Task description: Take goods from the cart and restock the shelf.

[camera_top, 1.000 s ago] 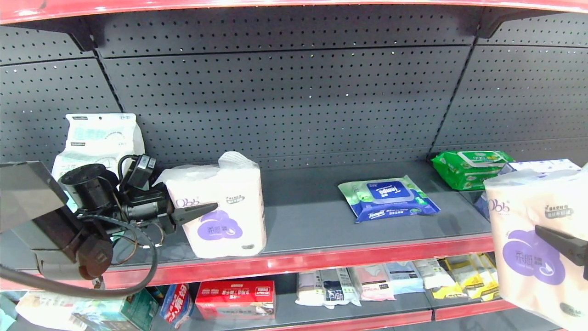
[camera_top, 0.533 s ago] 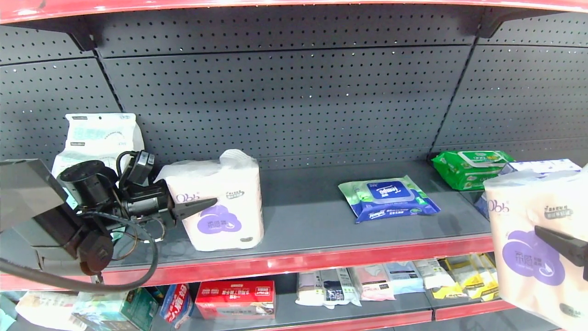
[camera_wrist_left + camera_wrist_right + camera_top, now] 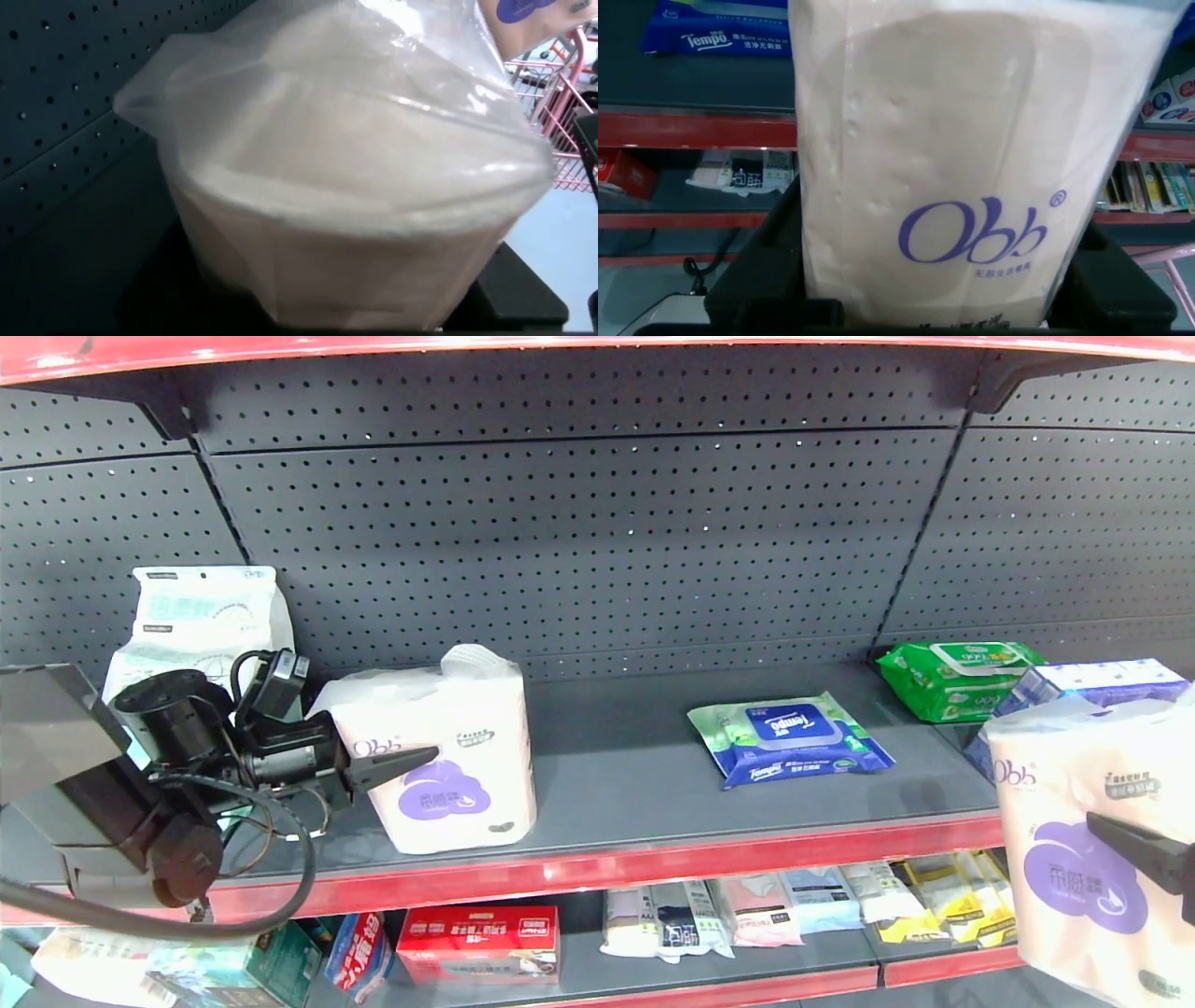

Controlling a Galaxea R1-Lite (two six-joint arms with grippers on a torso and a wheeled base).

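On the grey shelf (image 3: 653, 775), close to its red front lip (image 3: 653, 863), my left claw (image 3: 425, 747) was clamped across a pack of toilet rolls (image 3: 467, 728). The pack appeared to stand upright on the board, just beside a white pouch (image 3: 201, 616). My right claw (image 3: 1106, 821) gripped a second pack (image 3: 1055, 803) out in front of the shelf, at its right end. Both packs were soft paper rolls in slick, loose film, tall and squashy. I judged that letting go so near the lip could let the first one topple off. The second might slide in its film or catch the lip on the way in. A flat pack of wipes (image 3: 789, 737) lay well apart.
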